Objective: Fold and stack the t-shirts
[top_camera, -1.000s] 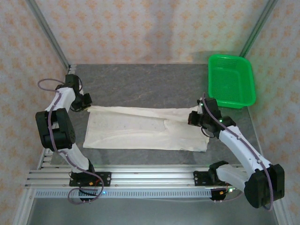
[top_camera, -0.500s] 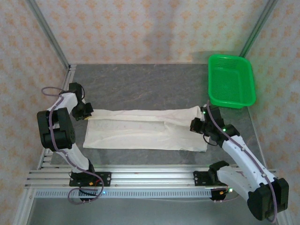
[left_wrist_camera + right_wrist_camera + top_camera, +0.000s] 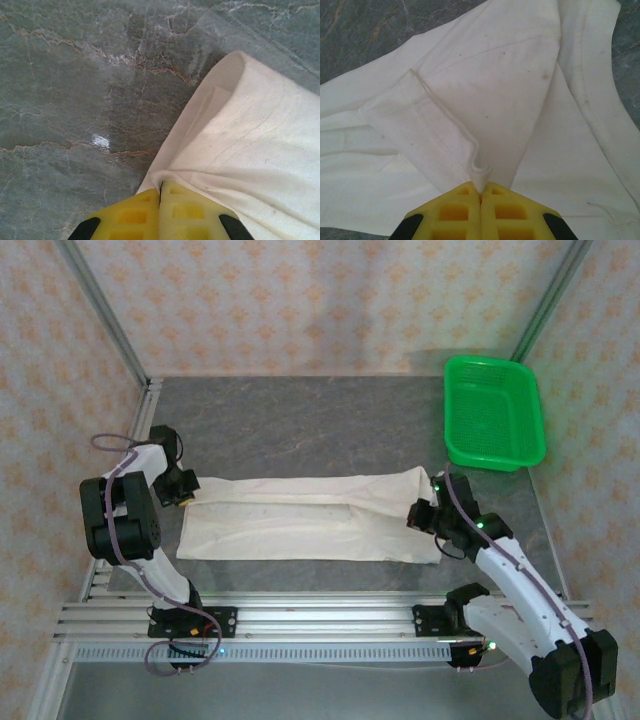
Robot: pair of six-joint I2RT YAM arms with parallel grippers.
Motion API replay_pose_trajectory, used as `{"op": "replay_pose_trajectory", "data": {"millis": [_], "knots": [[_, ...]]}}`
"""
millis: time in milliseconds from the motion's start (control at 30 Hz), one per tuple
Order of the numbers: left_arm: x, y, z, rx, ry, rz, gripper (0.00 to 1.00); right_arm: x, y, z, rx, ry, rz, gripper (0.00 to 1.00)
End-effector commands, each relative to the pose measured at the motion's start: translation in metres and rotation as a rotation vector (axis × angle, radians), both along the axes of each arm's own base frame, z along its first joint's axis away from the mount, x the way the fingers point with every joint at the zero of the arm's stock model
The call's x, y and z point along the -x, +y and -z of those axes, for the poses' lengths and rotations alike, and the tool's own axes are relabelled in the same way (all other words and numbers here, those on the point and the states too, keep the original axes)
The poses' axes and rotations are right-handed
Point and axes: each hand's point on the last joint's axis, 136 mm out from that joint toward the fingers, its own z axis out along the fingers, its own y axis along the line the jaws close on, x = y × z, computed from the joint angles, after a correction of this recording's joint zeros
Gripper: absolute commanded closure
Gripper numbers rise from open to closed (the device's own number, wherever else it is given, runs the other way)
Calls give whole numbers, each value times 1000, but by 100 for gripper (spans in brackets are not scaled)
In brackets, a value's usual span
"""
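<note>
The t-shirt (image 3: pixel 300 525) lay stretched in a long band across the worktop (image 3: pixel 300 415) between the 2 arms, well apart from the green basket (image 3: pixel 495 425). The left gripper (image 3: pixel 160 186) was clamped on the cloth's left end, and the right gripper (image 3: pixel 480 189) was pinched on a ridge of fabric beside the sleeve. To fold cleanly, both ends should travel together at equal height (an uneven pull would skew the crease), taut but not dragged. How many layers each pinch caught was hidden under the pads.
</note>
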Motion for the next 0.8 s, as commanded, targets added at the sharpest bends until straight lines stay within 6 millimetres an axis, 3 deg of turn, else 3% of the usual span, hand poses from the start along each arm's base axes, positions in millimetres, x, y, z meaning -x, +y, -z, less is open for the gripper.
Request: {"op": "replay_pose_trajectory", "data": {"millis": [0,333,700,733,767], "knots": [[8,13,-8,-64,0,-40,100,9,-6,9,21,35,29,100],[18,13,-17,-79,-26,-70,100,12,-11,12,36,48,57,100],[37,15,-4,-106,45,-113,100,14,-14,22,46,72,78,100],[37,16,-3,-109,47,-120,96,15,-15,24,46,79,82,99],[39,17,-3,-116,53,-131,89,15,-15,25,47,84,85,89]]}}
